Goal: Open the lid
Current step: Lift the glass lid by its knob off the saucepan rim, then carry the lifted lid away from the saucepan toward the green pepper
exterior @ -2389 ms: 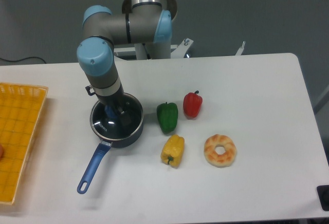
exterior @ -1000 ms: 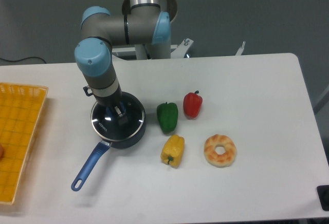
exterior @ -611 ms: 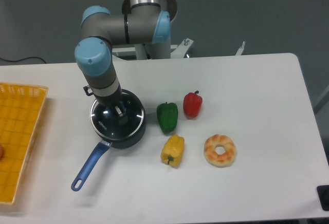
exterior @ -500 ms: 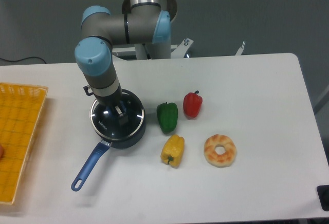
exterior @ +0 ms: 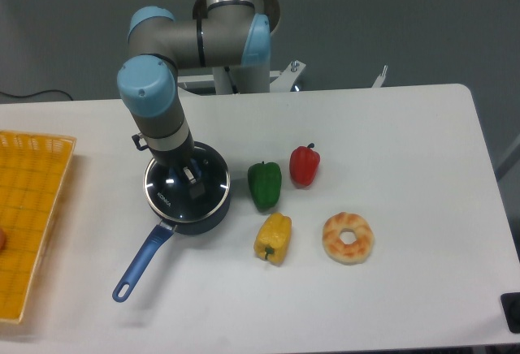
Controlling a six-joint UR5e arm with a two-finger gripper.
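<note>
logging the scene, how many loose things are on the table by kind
peppers: 3, green pepper, red pepper, yellow pepper
doughnut: 1
saucepan: 1
lid: 1
yellow basket: 1
total: 7

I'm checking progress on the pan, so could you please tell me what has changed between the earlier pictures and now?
The gripper has closed in on the knob of the lid, and the lid still sits on the pan, so lifting has not begun yet. The pan's handle swung slightly left early on. The three peppers, the doughnut and the yellow basket stayed put.
</note>
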